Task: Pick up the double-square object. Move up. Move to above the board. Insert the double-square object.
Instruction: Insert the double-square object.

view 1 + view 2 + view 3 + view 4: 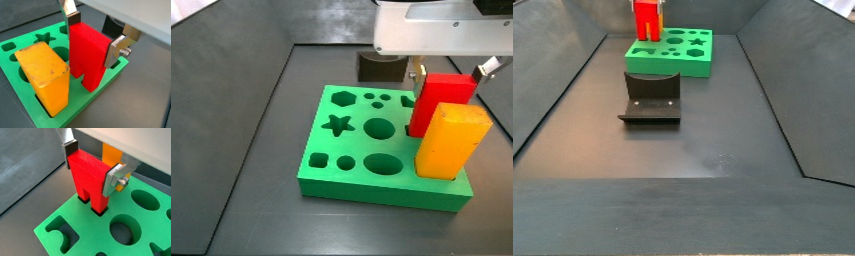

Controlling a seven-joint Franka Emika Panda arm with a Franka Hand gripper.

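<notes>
The double-square object (90, 55) is a tall bright red block. It is held upright with its two feet at the cut-outs midway along the edge of the green board (12, 67). It also shows in a wrist view (90, 180) and in both side views (441, 100) (647, 20). My gripper (94, 39) (92, 169) is above the board (70, 215), its two fingers pressed against opposite sides of the block's top. In a side view the gripper (453, 70) hangs over the board's (372, 195) right edge.
A larger orange-yellow block (47, 75) (449, 140) stands in the board beside the red one. The dark fixture (651, 97) stands on the floor next to the board (680, 65). Sloped dark walls enclose the floor.
</notes>
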